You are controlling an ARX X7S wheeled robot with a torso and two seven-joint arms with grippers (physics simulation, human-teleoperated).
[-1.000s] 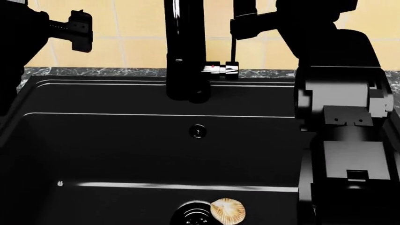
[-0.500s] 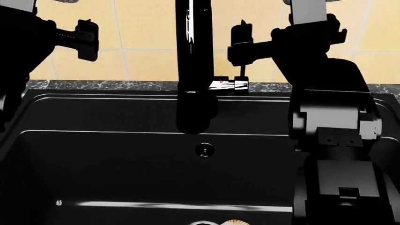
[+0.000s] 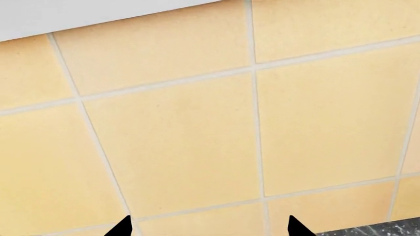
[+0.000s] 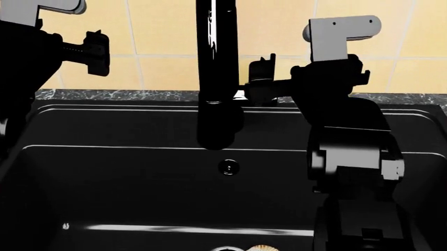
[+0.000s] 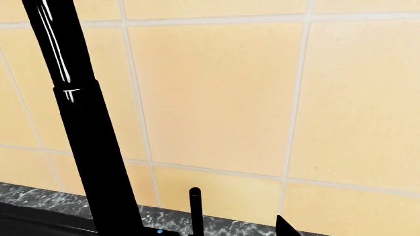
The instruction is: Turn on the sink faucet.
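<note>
The sink faucet [image 4: 216,73] is a glossy black tube rising at the middle back of the sink [image 4: 140,178]. A sliver of its chrome side block [image 4: 239,95] shows beside my right gripper [image 4: 260,78], which covers the rest. In the right wrist view the faucet [image 5: 85,142] stands close by. Its thin black lever [image 5: 195,209] stands upright between the open jaws of my right gripper [image 5: 213,232]. One fingertip [image 5: 285,228] shows clear of the lever. My left gripper [image 4: 94,52] is open and empty at the far left, and in the left wrist view [image 3: 208,228] it faces the tiles.
A yellow tiled wall [image 4: 160,31] and a dark marble counter strip [image 4: 125,95] run behind the sink. The overflow hole [image 4: 227,167] is in the back wall of the basin. A pale shell-like object [image 4: 262,248] lies at the bottom edge. My right arm [image 4: 353,162] hangs over the basin's right side.
The head view rose a second ago, then held. My right gripper moved left and down to the faucet's side block, now covering it. The left gripper barely moved.
</note>
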